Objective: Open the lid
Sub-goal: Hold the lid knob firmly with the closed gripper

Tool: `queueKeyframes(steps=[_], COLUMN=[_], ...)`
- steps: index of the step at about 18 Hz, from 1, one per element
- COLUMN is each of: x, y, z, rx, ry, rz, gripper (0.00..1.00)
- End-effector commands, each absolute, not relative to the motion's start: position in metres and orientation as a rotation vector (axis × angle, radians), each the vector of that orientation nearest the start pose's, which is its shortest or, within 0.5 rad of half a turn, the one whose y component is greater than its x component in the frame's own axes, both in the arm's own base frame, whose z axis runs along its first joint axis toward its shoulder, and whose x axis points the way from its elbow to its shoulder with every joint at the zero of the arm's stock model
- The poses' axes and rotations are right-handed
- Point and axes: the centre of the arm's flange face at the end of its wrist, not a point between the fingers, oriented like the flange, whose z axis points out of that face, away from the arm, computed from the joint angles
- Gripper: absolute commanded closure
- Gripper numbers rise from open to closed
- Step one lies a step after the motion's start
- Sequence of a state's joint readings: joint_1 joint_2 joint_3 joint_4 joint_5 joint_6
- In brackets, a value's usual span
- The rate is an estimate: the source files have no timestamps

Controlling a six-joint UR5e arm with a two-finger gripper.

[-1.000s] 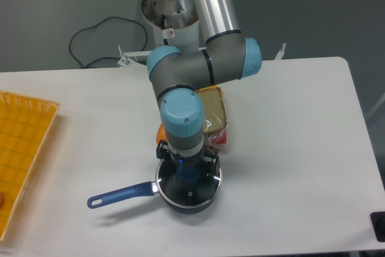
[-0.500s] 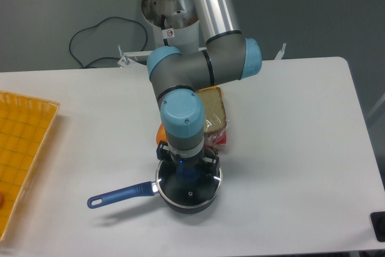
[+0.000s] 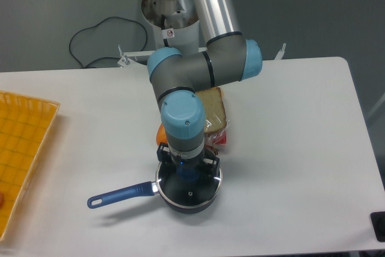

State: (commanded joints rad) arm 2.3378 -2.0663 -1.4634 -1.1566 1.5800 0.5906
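My gripper [image 3: 187, 171] points straight down onto the centre of the lid [image 3: 189, 186], right where the blue knob [image 3: 187, 173] sits. My wrist partly hides the fingers, but they are spread, not pressed together or pinching the knob.

The lid lies flat on the saucepan [image 3: 186, 197], its metal rim following the pan's rim all round. Through the glass I see only a dark interior and one small pale spot near the front; what is inside I cannot tell.

Saucepan as landmark: its long blue handle [image 3: 120, 194] runs out to the left and slightly toward the camera. Just behind the pan, partly hidden by my wrist, an orange object [image 3: 161, 132] shows on the left and a red packet [image 3: 219, 139] on the right. Behind those, a slice of bread [image 3: 213, 110] lies on the white table [image 3: 289, 148]. Well to the left of the pan, at the table's edge, a yellow tray [image 3: 24, 148] with a grid pattern; a small reddish thing shows at its near left edge, cut off by the frame.

Against the earlier frames: pan, lid, handle and my arm sit in the same places. No lift visible.
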Motion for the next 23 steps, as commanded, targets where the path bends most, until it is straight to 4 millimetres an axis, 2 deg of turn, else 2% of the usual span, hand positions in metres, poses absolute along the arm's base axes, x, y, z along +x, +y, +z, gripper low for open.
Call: queueKeyframes(steps=[14, 23], x=[-0.3677, -0.3673], y=[0.5722, 0.5706], z=[0.2920, 0.2990], rx=[-3.115, -3.106], ry=[-0.264, -0.263], rz=[0.038, 0.046], gripper=[0.34, 0.36])
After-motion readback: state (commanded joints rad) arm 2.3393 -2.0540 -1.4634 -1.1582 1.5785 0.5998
